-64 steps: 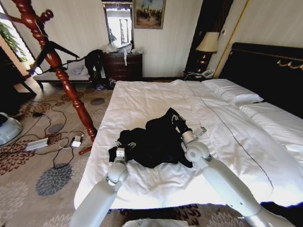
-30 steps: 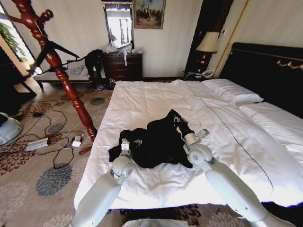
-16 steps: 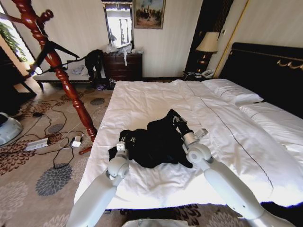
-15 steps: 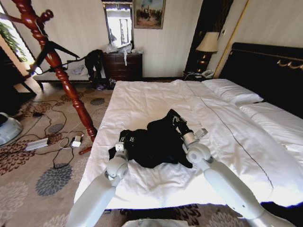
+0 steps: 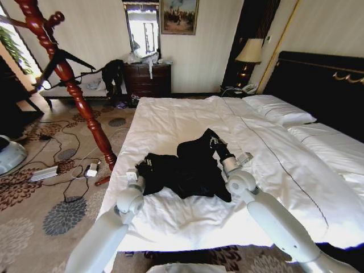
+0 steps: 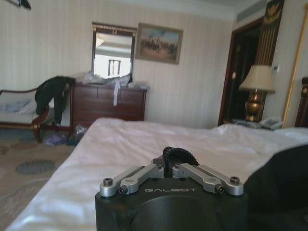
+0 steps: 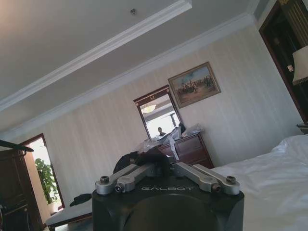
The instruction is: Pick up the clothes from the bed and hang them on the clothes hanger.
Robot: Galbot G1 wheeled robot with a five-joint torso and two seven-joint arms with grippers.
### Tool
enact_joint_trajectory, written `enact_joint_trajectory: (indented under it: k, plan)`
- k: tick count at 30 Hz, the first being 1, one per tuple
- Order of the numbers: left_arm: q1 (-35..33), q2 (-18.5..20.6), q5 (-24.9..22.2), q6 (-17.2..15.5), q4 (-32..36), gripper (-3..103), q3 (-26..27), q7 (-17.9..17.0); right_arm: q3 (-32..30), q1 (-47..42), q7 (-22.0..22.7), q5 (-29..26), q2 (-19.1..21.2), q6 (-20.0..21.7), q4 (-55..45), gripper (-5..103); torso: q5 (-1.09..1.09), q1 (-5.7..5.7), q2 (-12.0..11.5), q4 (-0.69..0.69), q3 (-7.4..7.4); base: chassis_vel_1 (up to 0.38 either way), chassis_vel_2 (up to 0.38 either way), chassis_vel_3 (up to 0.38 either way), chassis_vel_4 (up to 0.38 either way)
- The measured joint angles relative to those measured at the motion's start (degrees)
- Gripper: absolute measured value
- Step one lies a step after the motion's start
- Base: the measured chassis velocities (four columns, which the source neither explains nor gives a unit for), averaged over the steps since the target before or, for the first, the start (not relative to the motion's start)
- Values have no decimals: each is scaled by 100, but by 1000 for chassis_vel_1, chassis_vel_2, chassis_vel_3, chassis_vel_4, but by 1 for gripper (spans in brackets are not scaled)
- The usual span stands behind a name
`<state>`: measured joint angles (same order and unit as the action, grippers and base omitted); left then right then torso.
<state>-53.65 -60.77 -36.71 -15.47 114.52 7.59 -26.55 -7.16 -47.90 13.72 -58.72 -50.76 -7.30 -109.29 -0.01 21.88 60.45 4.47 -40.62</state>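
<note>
- Black jacket (image 5: 185, 169) lies crumpled at frame centre on the white bed (image 5: 170, 122).
- Your left gripper (image 5: 138, 177) sits at the jacket's left edge, the right gripper (image 5: 215, 143) at its upper right fold; the fingers of both are closed.
- Confirm both hold fabric, then lift evenly toward the hanger (image 5: 65, 60) at upper left.

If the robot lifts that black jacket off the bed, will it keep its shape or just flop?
Most likely it flops: the black jacket lies crumpled in soft folds on the bed. Lifted at two spots, the middle would probably sag and the sleeves dangle. Its matte fabric looks unlikely to slip much.
</note>
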Motion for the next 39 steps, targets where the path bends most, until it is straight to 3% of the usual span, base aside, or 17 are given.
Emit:
enact_joint_trajectory:
  k: [2, 6, 13, 16, 18, 20, 21, 25, 26, 29, 35, 39]
  plan:
    - [83, 43, -75, 0, 16, 2, 10, 6, -11, 11, 7, -13, 8, 0, -8, 0, 0, 0, 0, 0, 0, 0, 0, 0, 0]
    - [769, 541, -659, 2, 100, 2, 72, 116, -228, 128, 56, -217, 154, 1, -151, 0, 1, 0, 0, 1, 0, 0, 0, 0, 0]
    - [1453, 1209, -1009, 139, 120, 2, 12, 304, -467, 440, 48, -627, 428, 22, -364, 0, 0, 0, 0, 0, 0, 0, 0, 0, 0]
    - [2295, 1755, -1613, 161, 138, 2, -125, 321, -571, 972, 26, -924, 588, 34, -543, 0, -1, 0, 0, -1, -1, 0, 0, 0, 0]
    - [2518, 1860, -1761, 161, 135, 2, -166, 320, -579, 1109, 5, -982, 628, 38, -576, 0, 0, 0, 0, -1, -1, 0, 0, 0, 0]
    - [3268, 2142, -2263, 121, 68, 2, -301, 312, -602, 1496, -48, -1174, 760, 59, -626, 0, 2, 0, 0, 0, 0, 0, 0, 0, 0]
    - [3268, 2142, -2263, 121, 68, 2, -301, 312, -602, 1496, -48, -1174, 760, 59, -626, 0, 2, 0, 0, 0, 0, 0, 0, 0, 0]
    - [4571, 2450, -3194, -59, -142, 2, -606, 262, -607, 2326, -58, -1555, 996, 103, -524, 0, 1, 1, 0, -1, 0, 0, 0, 0, 0]
    - [4571, 2450, -3194, -59, -142, 2, -606, 262, -607, 2326, -58, -1555, 996, 103, -524, 0, 1, 1, 0, -1, 0, 0, 0, 0, 0]
    - [5225, 2517, -3676, -236, -153, 2, -679, 34, -630, 2880, -51, -1724, 1157, 126, -457, 0, 3, 1, 0, 0, 0, 0, 0, 0, 0]
    - [5101, 2646, -3932, -256, 73, 2, -301, -72, -883, 2909, -53, -1775, 1424, 134, -710, 0, 0, 0, 1, 0, 1, 0, 0, 0, 0]
    - [3923, 2832, -3671, -111, 778, 2, 127, -256, -1453, 1782, -156, -1393, 1576, 86, -1318, 0, -1, -1, 0, -1, 1, 0, 0, 0, 0]
